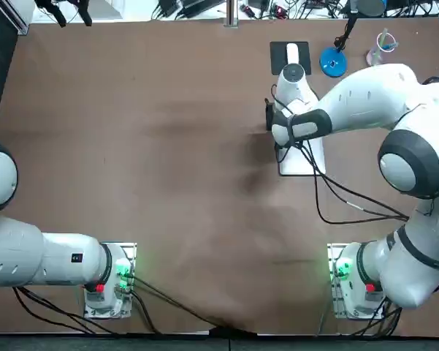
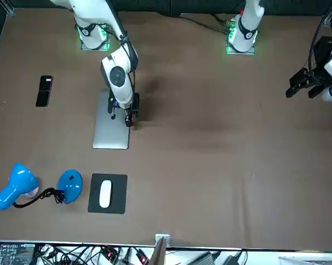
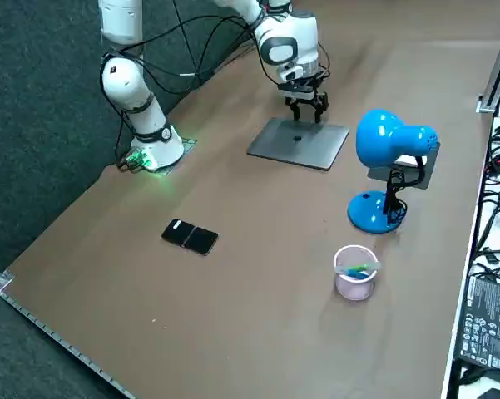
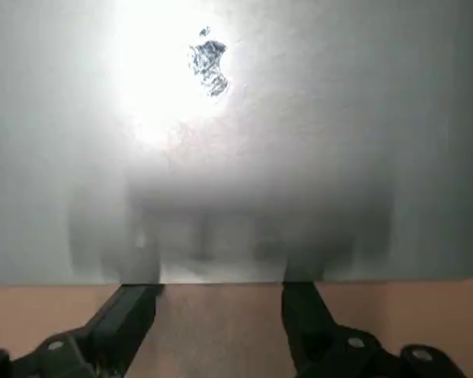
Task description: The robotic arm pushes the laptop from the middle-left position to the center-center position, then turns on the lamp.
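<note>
We see the right gripper [image 2: 130, 118], jaws apart, at the centre-facing edge of the closed laptop [image 2: 107, 132], which lies left of mid-table in the front view. Pushing from this side risks shoving it further from centre. The tips could also ride up onto the lid.

1. Even, fairly bright light falls from overhead on the brown bench [image 1: 131, 110]; no shadow on it has a hard edge.
2. In the top view a soft dark shadow lies on the bench just beside the right arm [image 1: 365, 88], with a fainter patch toward the middle.
3. In the wrist view a strong white glare washes out the laptop [image 4: 338, 157] lid around its logo.
4. The gripper [image 4: 220, 290], fingers apart at the lid's edge, throws a dim band of shadow on the lid.
5. Green lights glow at the arm bases [image 1: 343, 269].
</note>
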Robot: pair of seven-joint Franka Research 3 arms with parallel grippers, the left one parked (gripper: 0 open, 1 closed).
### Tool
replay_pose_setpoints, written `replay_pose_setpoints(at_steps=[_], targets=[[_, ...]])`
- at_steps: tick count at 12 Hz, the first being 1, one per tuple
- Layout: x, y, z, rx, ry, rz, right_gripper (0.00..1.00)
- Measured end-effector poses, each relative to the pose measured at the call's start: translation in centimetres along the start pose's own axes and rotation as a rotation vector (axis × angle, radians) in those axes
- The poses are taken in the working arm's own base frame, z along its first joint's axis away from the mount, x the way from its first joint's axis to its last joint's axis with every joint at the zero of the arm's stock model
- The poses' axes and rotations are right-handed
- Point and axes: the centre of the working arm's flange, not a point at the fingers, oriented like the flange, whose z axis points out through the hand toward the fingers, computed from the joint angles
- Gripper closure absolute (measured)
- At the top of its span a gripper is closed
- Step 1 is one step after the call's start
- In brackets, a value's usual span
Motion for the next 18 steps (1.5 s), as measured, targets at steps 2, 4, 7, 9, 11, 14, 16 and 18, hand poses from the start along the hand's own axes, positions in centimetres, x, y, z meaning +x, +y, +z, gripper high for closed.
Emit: replay_pose_setpoints(at_steps=[2, 4, 7, 9, 11, 14, 16, 18], targets=[[0.4, -0.2, 0.1, -0.001, 0.0, 0.003, 0.01], [0.8, -0.3, 0.2, -0.003, 0.001, 0.003, 0.01], [1.4, -0.5, 0.4, -0.006, 0.004, -0.002, 0.01], [1.8, -0.5, 0.5, -0.01, 0.006, -0.012, 0.01], [2.1, -0.5, 0.7, -0.014, 0.008, -0.023, 0.01], [2.8, -0.7, 0.7, -0.017, 0.009, -0.034, 0.01], [3.4, -0.8, 0.7, -0.019, 0.01, -0.031, 0.01], [4.0, -1.0, 0.7, -0.021, 0.011, -0.021, 0.01]])
